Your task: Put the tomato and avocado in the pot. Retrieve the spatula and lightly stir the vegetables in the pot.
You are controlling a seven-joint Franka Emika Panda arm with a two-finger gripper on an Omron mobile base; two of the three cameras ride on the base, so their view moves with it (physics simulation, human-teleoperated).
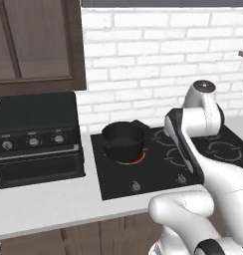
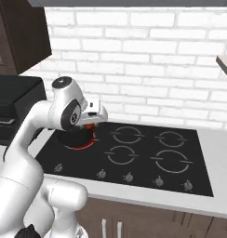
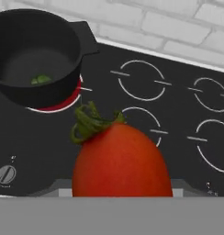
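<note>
On your worktop (image 1: 54, 201) the black hob (image 2: 134, 158) carries the pot (image 1: 123, 139) on its glowing red rear-left ring, beside the countertop oven (image 1: 36, 139). Your gripper (image 2: 90, 122) hangs just right of the pot, jaws pinching the tomato (image 3: 120, 163) above the hob. Something small and green (image 3: 40, 79) lies inside the pot.

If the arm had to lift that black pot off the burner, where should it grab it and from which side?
Grip a short side handle of the pot, probably from above: the hand view shows it jutting flat from the rim, thin enough to pinch. The round body looks too wide. The gripper would first need to release the tomato it seems to carry.
</note>
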